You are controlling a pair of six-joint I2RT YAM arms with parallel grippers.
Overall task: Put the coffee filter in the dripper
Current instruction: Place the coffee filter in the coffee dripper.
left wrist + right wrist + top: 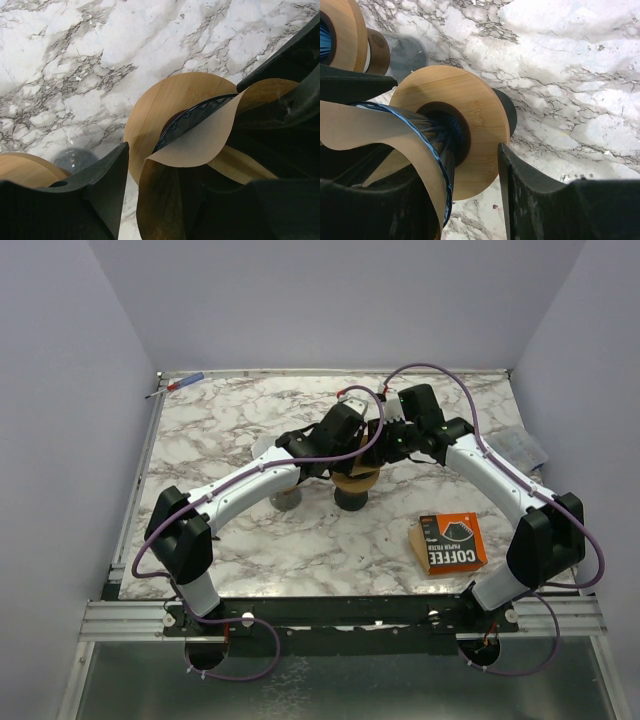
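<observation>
Top view: the dripper [356,480] is largely covered from above, and its filter cannot be made out there. Left wrist view: the coffee filter [200,142] runs off the bottom edge — a second dripper [25,172] is cropped too. The box [449,542] has small print that is illegible.

Soft, even overhead light; bench [300,540] bright. Faint soft shadows near bench centre. Top view sharp. Wrist views: marble crisp, washed pale at top right; close foreground v. dark, slightly soft.
</observation>
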